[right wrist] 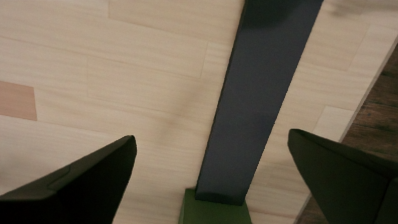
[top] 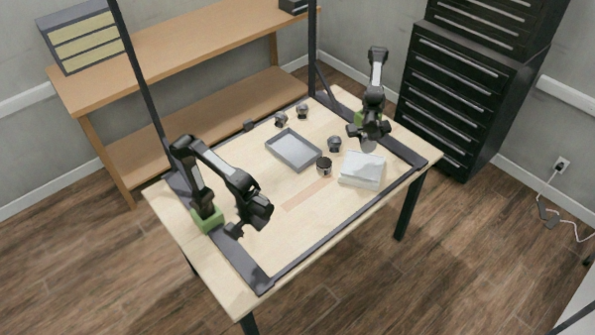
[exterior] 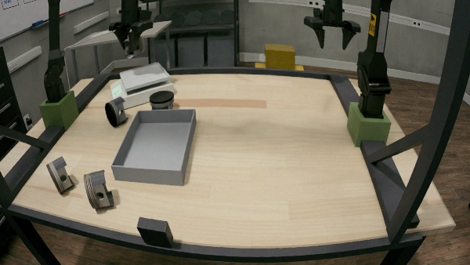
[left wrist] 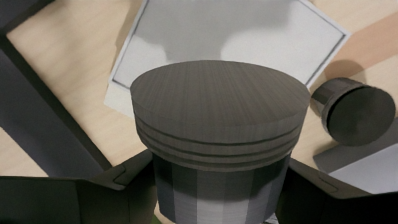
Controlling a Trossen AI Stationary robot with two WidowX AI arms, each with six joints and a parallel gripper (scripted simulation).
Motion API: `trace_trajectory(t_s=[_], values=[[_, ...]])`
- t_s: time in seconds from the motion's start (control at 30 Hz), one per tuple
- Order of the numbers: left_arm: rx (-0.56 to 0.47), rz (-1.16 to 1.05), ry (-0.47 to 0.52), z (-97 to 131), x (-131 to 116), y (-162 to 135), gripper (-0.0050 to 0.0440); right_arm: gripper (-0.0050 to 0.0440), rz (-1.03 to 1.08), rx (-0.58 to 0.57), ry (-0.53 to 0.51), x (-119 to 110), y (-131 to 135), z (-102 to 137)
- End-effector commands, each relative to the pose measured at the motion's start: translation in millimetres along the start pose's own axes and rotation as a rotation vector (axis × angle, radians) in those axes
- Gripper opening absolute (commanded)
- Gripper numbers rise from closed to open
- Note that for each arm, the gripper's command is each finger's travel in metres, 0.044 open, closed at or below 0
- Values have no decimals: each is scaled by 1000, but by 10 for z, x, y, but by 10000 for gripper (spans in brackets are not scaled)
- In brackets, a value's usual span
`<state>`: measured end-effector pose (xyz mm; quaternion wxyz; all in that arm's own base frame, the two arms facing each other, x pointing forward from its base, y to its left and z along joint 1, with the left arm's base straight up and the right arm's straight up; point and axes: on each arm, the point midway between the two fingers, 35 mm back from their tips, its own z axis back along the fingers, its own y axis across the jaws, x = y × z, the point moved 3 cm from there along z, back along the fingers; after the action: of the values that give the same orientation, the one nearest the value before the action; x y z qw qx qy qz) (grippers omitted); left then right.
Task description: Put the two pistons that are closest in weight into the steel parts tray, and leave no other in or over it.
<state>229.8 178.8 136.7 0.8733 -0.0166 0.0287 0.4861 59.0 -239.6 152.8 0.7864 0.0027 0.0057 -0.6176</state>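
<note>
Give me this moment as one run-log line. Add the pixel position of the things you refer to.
left gripper (top: 368, 141) (exterior: 131, 49) (left wrist: 220, 167): shut on piston (top: 368, 145) (left wrist: 220, 110) | right gripper (top: 253, 233) (exterior: 333, 43) (right wrist: 212, 140): open | tray (top: 284, 159) (exterior: 149, 175) (left wrist: 356, 155): no pistons | four pistons on table (top: 238, 258) (exterior: 274, 176) (left wrist: 65, 55) (right wrist: 125, 65)
</note>
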Motion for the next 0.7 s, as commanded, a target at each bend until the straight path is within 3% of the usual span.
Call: trace_trajectory(t_s=[0.0, 0.3, 0.67], values=[[-6, -118, -59, 104, -13, -16, 158, 400, 6, 3, -33, 45, 10, 85], [7, -301, -87, 103, -21, -15, 158, 400, 6, 3, -33, 45, 10, 85], [15, -595, -83, 55, -504, -281, 158, 400, 6, 3, -33, 45, 10, 85]])
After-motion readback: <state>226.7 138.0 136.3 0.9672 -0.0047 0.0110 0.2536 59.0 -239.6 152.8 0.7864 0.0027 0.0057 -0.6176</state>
